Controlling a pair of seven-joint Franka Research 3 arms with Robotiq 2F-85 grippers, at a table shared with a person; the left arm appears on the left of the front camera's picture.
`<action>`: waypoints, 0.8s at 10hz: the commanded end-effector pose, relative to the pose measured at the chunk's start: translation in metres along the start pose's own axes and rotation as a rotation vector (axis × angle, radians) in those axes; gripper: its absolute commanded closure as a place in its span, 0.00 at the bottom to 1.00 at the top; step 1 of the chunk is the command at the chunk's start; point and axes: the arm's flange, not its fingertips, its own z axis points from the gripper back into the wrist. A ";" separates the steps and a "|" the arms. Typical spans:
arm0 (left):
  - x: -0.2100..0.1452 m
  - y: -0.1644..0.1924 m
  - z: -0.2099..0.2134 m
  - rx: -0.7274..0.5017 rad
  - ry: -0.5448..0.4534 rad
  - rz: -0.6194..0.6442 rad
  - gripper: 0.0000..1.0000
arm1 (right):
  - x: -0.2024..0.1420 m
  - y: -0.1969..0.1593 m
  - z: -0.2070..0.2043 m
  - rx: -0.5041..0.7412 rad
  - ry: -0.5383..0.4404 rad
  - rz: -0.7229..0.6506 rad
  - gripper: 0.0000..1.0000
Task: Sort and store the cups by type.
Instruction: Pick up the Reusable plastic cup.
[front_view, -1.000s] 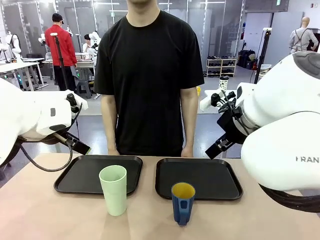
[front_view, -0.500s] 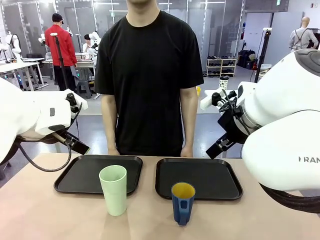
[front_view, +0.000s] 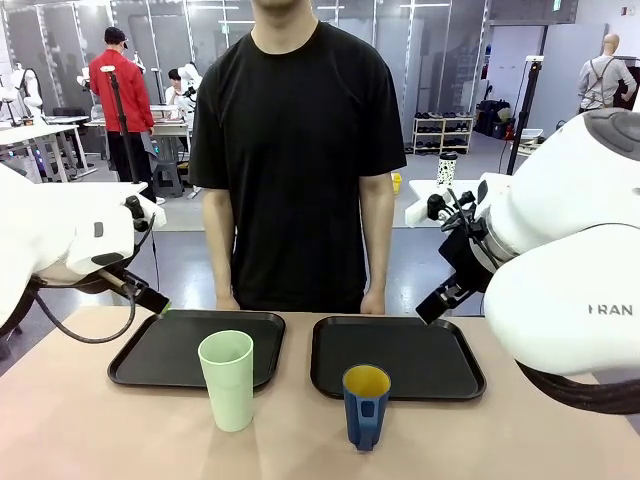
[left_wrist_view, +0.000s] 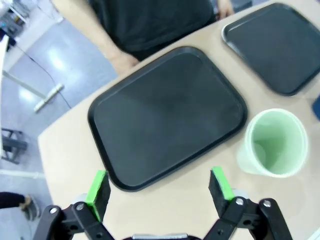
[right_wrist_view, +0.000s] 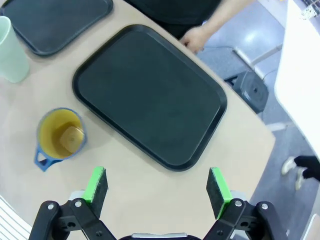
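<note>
The left gripper (left_wrist_view: 160, 182) hung wide open and empty over the near rim of the left tray (left_wrist_view: 165, 115). A clean pick would have meant dropping low and closing across the body of the pale-green tumbler (left_wrist_view: 272, 142), which stood upright on the table just off that tray's near edge, clear of the pads. The right gripper (right_wrist_view: 157, 182), equally spread and empty, hovered by the near rim of the right tray (right_wrist_view: 150, 95), the dark-blue mug (right_wrist_view: 59, 136) upright on the table to one side of its fingers.

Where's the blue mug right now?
In the front view, the blue mug stands upright on the table, right of centre, just on the robot's side of the right tray, with the green tumbler to its left.
</note>
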 end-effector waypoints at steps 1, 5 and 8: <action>-0.004 0.041 -0.053 0.016 0.034 0.067 0.00 | 0.006 -0.038 -0.039 0.021 0.056 -0.094 0.00; -0.015 0.084 -0.115 0.039 0.074 0.166 0.00 | 0.001 -0.097 -0.104 0.039 0.159 -0.252 0.00; -0.016 0.095 -0.132 0.007 0.079 0.213 0.00 | -0.002 -0.123 -0.124 0.056 0.191 -0.316 0.00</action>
